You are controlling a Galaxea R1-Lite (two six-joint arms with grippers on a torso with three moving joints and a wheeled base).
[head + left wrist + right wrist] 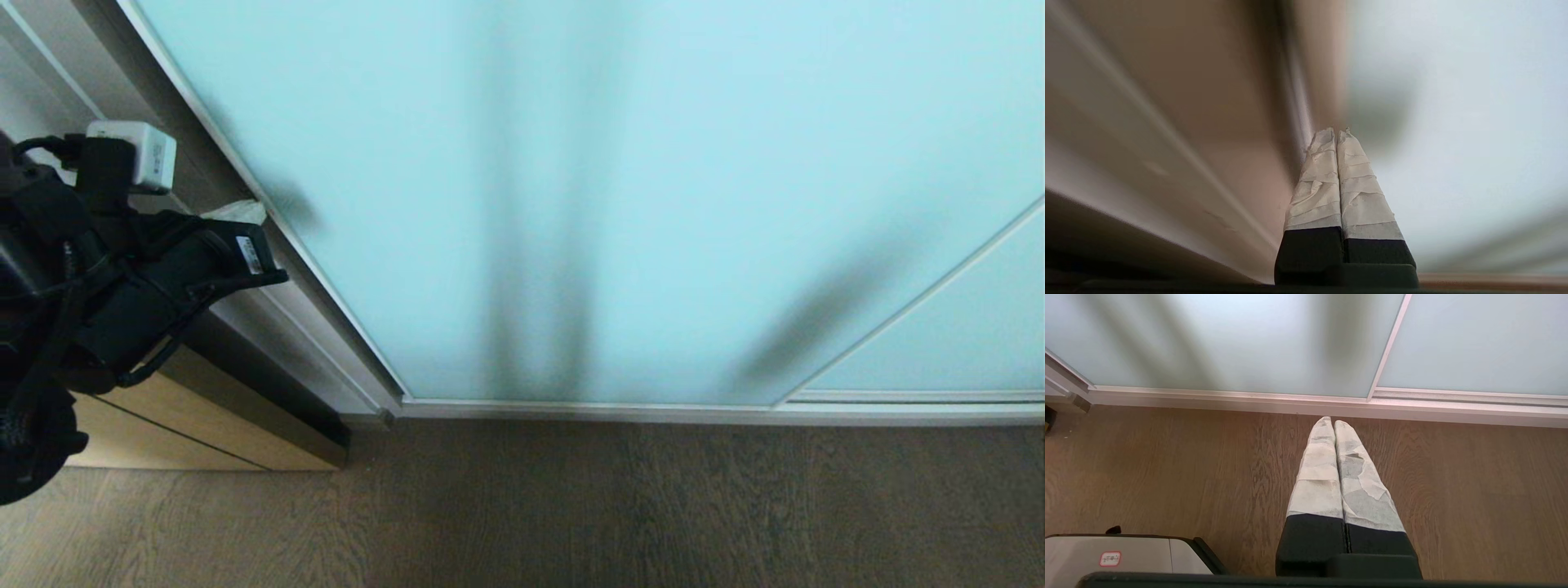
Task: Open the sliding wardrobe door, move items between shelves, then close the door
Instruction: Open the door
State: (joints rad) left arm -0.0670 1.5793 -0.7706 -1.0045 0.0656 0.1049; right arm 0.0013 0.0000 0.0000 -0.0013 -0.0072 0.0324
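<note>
at the left edge of the closed sliding wardrobe door (620, 188), the left gripper (1336, 136) hovers, jaws pressed together; right gripper (1334, 424) likewise, above the floor (1167, 469).

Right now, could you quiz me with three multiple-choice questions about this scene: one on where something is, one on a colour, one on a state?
1. Where is the left end effector?
A. at the door's left edge
B. on the floor
C. inside the wardrobe

2. What colour is the sliding wardrobe door?
A. dark red
B. pale blue-green
C. black

3. How does the door stand?
A. removed
B. wide open
C. shut

Answers: 1 A, its taped tips sit beside the frame; 2 B, the frosted glass is pale blue-green; 3 C, the panel covers the opening, no shelves visible.
</note>
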